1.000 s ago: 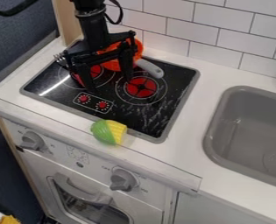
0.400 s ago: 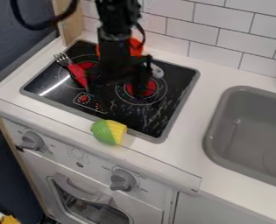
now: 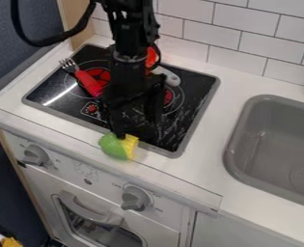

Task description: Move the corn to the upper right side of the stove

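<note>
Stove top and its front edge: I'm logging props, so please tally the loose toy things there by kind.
Corn: 1
Fork: 1
Pan: 1
Total: 3

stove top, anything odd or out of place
A red-handled fork lies partly over the left burner, odd for cutlery. The corn sits at the front edge of the stove. Pale streaks mark its front right; scratches or smears, I can't tell.
</note>
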